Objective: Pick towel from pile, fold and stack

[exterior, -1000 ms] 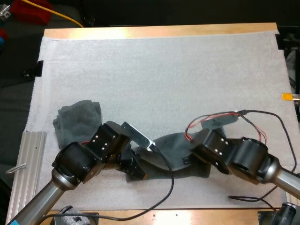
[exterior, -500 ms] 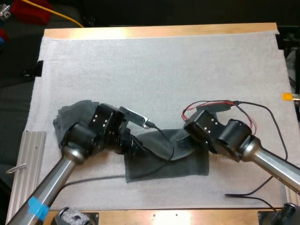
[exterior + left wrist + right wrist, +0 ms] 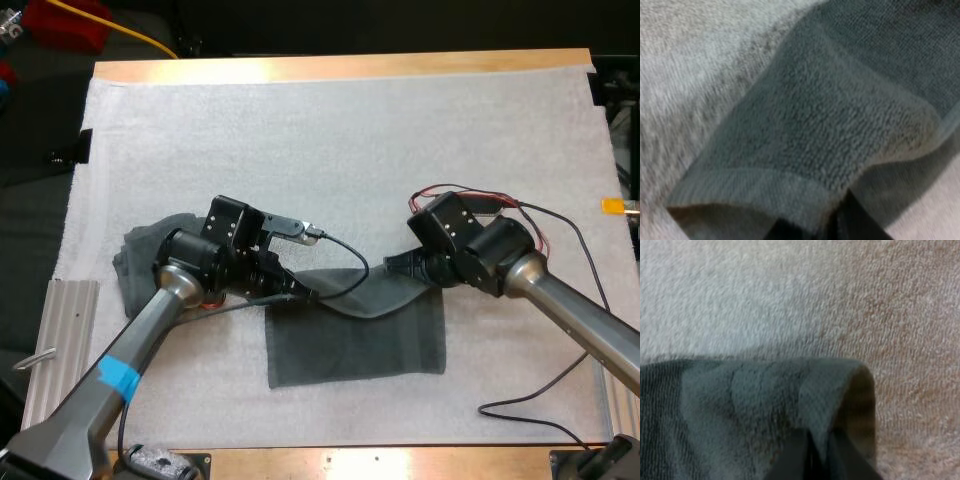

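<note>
Left jaws and right jaws each clamp a far corner of the flat towel [image 3: 355,345], seemingly mid-fold. Beside it lies a folded towel [image 3: 150,252]; stacking remains undone.

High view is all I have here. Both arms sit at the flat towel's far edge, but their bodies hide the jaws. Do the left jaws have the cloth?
Observer: Yes. In the left wrist view the towel has its hemmed edge pinched between the left jaws, with cloth draping over them.
Operator: And the right side?
Observer: The right wrist view shows a rounded fold of the towel pressed between the right jaws from both sides.
Operator: What lies past that fold?
Observer: Bare white mat, right up to the fold's edge.
</note>
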